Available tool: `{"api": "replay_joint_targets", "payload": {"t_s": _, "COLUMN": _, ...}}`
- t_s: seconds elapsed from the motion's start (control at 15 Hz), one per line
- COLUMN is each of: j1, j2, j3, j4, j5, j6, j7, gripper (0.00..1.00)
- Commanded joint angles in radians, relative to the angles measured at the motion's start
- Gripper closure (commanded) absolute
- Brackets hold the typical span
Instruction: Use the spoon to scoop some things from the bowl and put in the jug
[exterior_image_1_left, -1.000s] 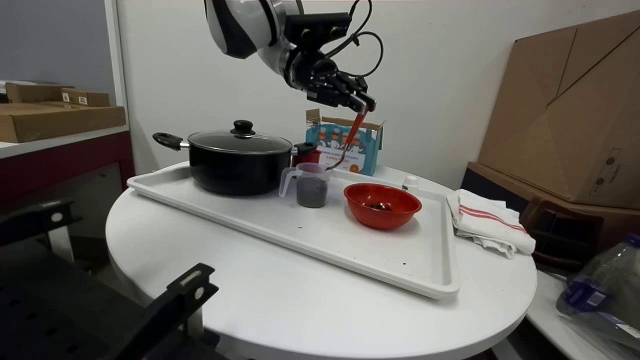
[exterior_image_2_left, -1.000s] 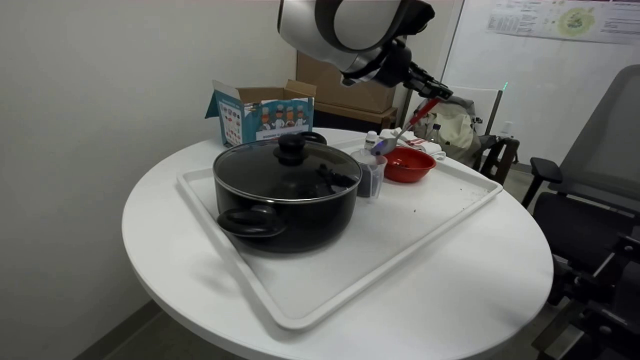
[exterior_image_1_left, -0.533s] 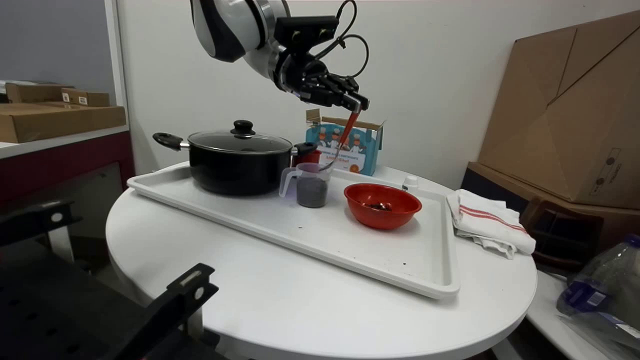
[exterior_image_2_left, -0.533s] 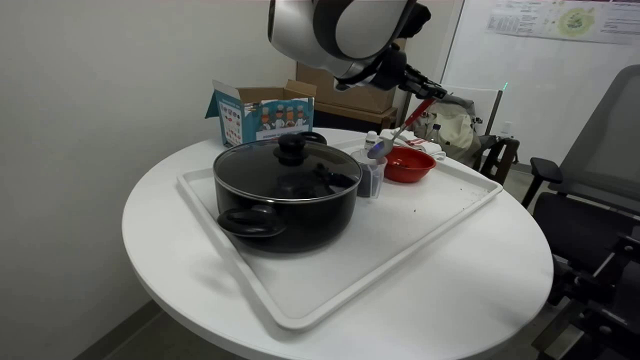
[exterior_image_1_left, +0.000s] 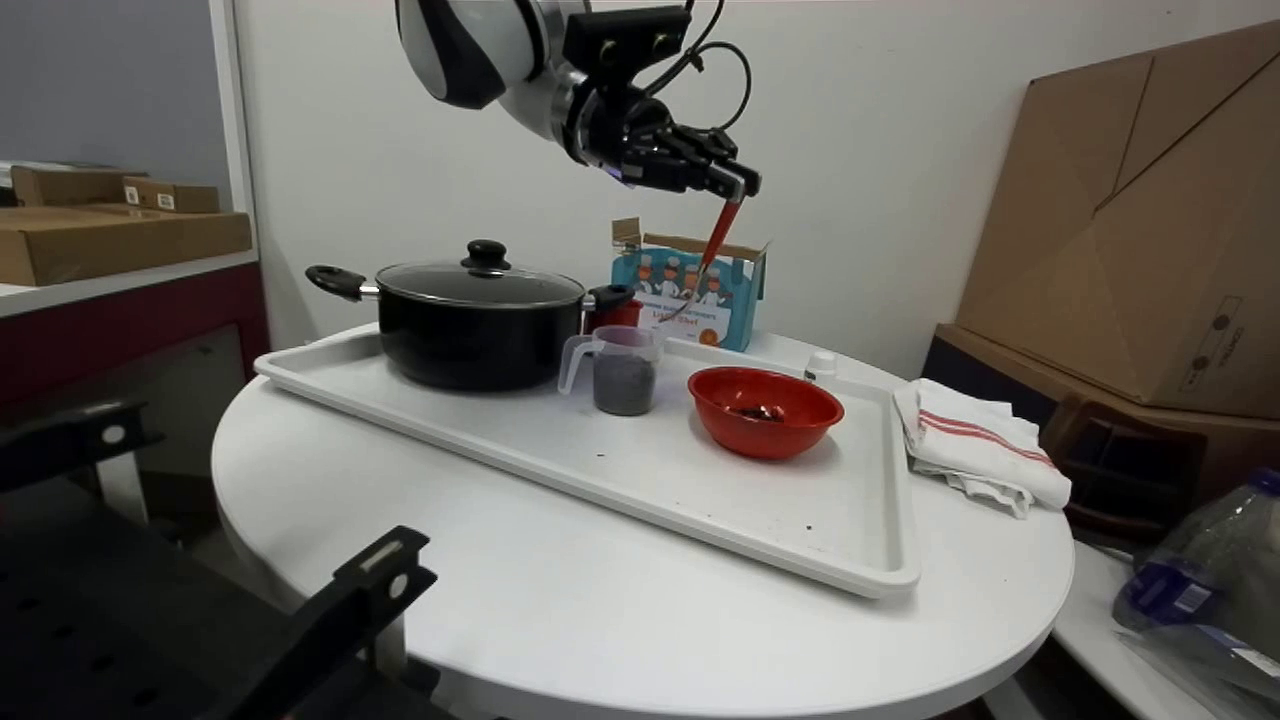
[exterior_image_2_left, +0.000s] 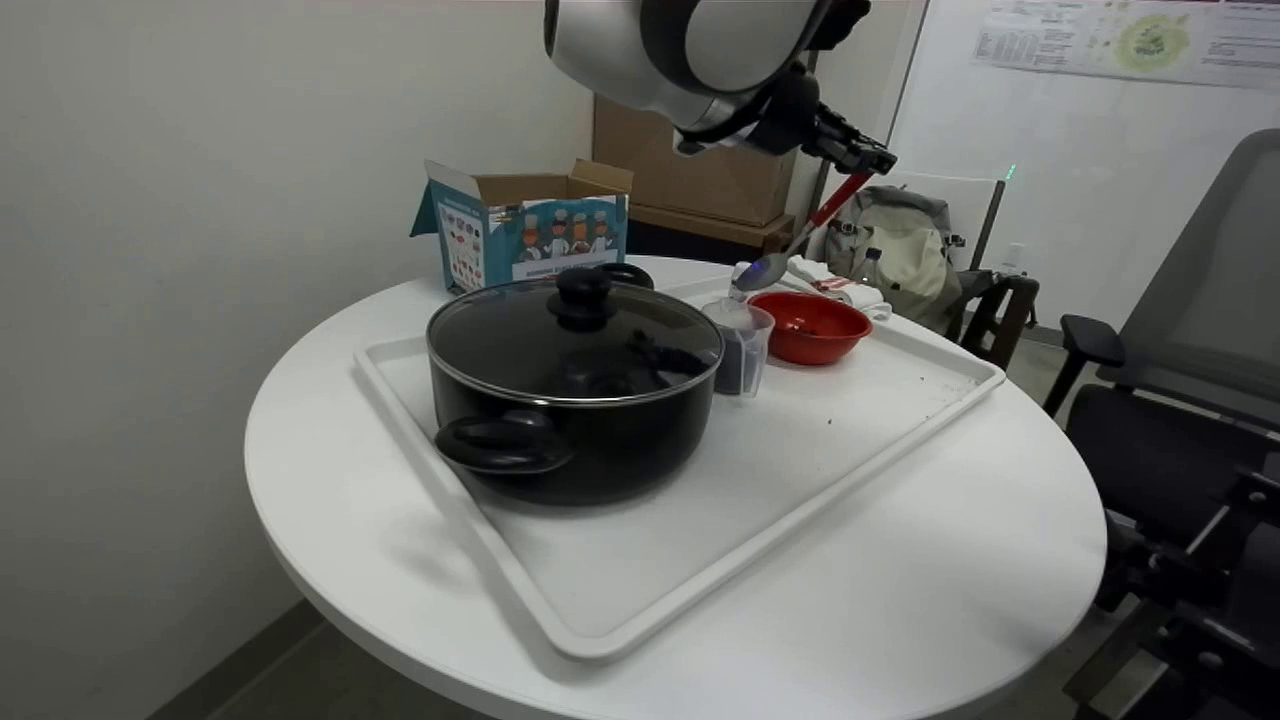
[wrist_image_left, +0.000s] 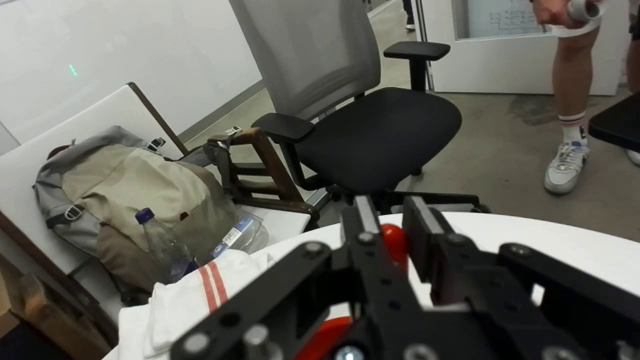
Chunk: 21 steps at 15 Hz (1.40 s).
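My gripper (exterior_image_1_left: 742, 188) is shut on the red handle of the spoon (exterior_image_1_left: 718, 240); the handle's end shows between the fingers in the wrist view (wrist_image_left: 395, 241). The spoon slants down, and its metal head (exterior_image_2_left: 764, 271) is above the rim level of the jug (exterior_image_1_left: 624, 385), near its far right edge. Whether it holds anything is unclear. The jug is clear plastic with a handle and a dark grey lower part; it also shows in an exterior view (exterior_image_2_left: 742, 355). The red bowl (exterior_image_1_left: 765, 438) stands right of the jug with some dark bits inside.
A black lidded pot (exterior_image_1_left: 480, 340) stands left of the jug on the white tray (exterior_image_1_left: 600, 480). A small white-capped bottle (exterior_image_1_left: 821, 365) is behind the bowl. A blue carton (exterior_image_1_left: 740, 300) stands behind. A folded towel (exterior_image_1_left: 985, 435) lies right of the tray.
The gripper and spoon first shift slightly left, with the head low at the jug's rim, then rise and move a little right. Bowl and jug have not moved.
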Motion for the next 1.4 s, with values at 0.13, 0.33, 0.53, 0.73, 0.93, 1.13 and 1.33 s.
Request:
{"api": "replay_joint_targets", "payload": {"t_s": 0.13, "j1": -0.105, "j2": -0.061, "j3": -0.008, "j4": 0.070, "j5": 0.171, "j6": -0.002, "j7": 0.012, "gripper": 0.95}}
{"api": "replay_joint_targets", "payload": {"t_s": 0.33, "j1": -0.160, "j2": -0.049, "j3": -0.036, "j4": 0.115, "j5": 0.278, "j6": -0.023, "j7": 0.020, "gripper": 0.95}}
{"api": "replay_joint_targets", "payload": {"t_s": 0.53, "j1": -0.206, "j2": -0.020, "j3": -0.065, "j4": 0.139, "j5": 0.393, "j6": -0.043, "j7": 0.027, "gripper": 0.95}}
{"api": "replay_joint_targets", "payload": {"t_s": 0.73, "j1": -0.229, "j2": 0.010, "j3": -0.086, "j4": 0.144, "j5": 0.481, "j6": -0.048, "j7": 0.031, "gripper": 0.95}}
{"api": "replay_joint_targets", "payload": {"t_s": 0.93, "j1": -0.241, "j2": 0.055, "j3": -0.102, "j4": 0.173, "j5": 0.558, "j6": -0.044, "j7": 0.039, "gripper": 0.95}}
{"api": "replay_joint_targets", "payload": {"t_s": 1.13, "j1": -0.249, "j2": 0.106, "j3": -0.118, "j4": 0.237, "j5": 0.627, "j6": -0.053, "j7": 0.035, "gripper": 0.95}}
{"api": "replay_joint_targets", "payload": {"t_s": 1.33, "j1": -0.263, "j2": 0.155, "j3": -0.134, "j4": 0.320, "j5": 0.684, "j6": -0.069, "j7": 0.033, "gripper": 0.95}}
